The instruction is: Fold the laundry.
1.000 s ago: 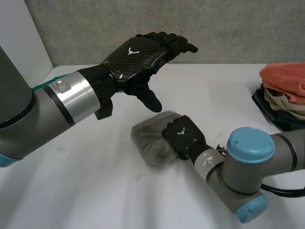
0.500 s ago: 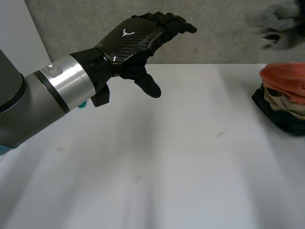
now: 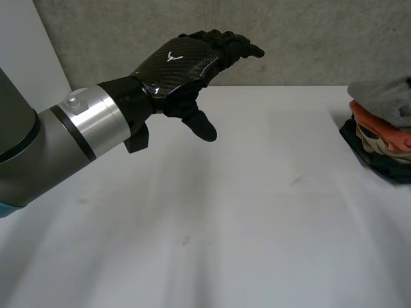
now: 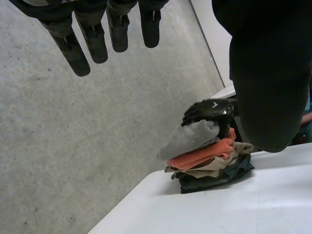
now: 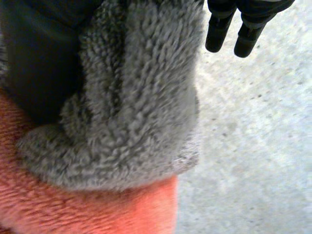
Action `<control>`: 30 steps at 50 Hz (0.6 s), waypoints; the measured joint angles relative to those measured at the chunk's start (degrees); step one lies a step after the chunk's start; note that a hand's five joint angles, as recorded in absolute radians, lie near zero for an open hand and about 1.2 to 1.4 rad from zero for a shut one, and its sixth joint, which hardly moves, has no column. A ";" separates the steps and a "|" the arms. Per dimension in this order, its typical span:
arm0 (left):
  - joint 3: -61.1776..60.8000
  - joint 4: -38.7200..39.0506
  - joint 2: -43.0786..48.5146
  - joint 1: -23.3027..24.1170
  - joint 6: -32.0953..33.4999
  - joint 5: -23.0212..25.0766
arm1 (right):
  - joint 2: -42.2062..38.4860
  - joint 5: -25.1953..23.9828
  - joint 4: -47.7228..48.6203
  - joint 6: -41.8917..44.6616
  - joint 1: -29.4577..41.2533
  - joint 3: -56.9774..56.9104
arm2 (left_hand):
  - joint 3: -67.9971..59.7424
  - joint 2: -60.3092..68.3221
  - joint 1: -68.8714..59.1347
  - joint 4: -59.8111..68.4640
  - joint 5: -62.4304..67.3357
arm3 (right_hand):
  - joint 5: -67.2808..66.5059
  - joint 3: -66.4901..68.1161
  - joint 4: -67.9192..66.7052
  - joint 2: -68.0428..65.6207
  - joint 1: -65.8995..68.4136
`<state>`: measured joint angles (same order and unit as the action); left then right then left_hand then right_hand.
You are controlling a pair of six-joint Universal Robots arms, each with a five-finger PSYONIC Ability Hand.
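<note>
A grey fluffy cloth [image 3: 385, 96] lies folded on top of the stack of folded laundry [image 3: 379, 154] at the table's right edge, over an orange cloth [image 3: 380, 125]. In the left wrist view my right hand [image 4: 209, 111] rests on top of the grey cloth [image 4: 192, 136]. In its own wrist view the right hand's fingers [image 5: 234, 24] stretch out straight past the grey cloth [image 5: 136, 97], which lies under the palm above the orange cloth [image 5: 73, 209]. My left hand [image 3: 186, 64] hovers open high above the table's back left, holding nothing.
The white table [image 3: 225, 212] stretches bare across the middle and front. A grey wall runs behind it. The laundry stack also holds beige and dark pieces [image 4: 209, 178] under the orange one.
My right hand lifted the grey cloth off the middle of the table, carried it right onto the stack, and its fingers have straightened. The left hand has barely moved.
</note>
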<state>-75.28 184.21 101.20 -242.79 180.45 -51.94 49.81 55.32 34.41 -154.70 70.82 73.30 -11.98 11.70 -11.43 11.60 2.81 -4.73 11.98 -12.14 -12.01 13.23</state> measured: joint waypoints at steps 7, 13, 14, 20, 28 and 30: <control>0.01 -0.03 -0.75 0.13 -0.15 0.03 | 6.72 0.78 -4.48 -0.05 -0.68 1.24 | 0.00 0.00 0.00 0.00 0.00 | 2.21 -0.22 0.56 0.17 -0.04; -0.10 -0.12 -1.54 0.20 -0.49 0.08 | 10.18 5.35 -11.45 -0.12 -2.50 -0.23 | 0.00 0.00 0.00 0.00 0.00 | 2.21 -0.22 0.56 0.17 -0.03; -0.11 -0.14 -1.64 0.20 -0.54 0.08 | 10.62 6.59 -12.53 -0.09 -2.87 -0.58 | 0.00 0.00 0.00 0.00 0.00 | 2.22 -0.22 0.56 0.17 -0.04; -0.02 -0.10 -2.62 0.27 -0.84 0.10 | 14.43 18.14 -19.00 1.05 -5.60 -4.54 | 0.00 0.00 0.00 0.00 0.00 | 2.22 -0.22 0.56 0.17 -0.03; 1.84 0.75 -4.75 0.23 -3.78 0.00 | 20.54 25.29 -17.74 2.93 -1.88 -6.85 | 0.00 0.00 0.00 0.00 0.00 | 2.22 -0.22 0.56 0.17 -0.03; 2.91 1.38 -5.35 0.01 -5.61 -0.38 | 22.94 24.30 -15.47 2.55 2.39 -5.79 | 0.00 0.00 0.00 0.00 0.00 | 2.23 -0.22 0.56 0.17 -0.04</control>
<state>-72.36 185.60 95.85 -242.78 174.84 -52.32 72.75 79.62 18.94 -152.15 73.21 67.52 -11.98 11.70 -11.43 11.60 2.81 -2.50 11.76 -11.59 -11.84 13.20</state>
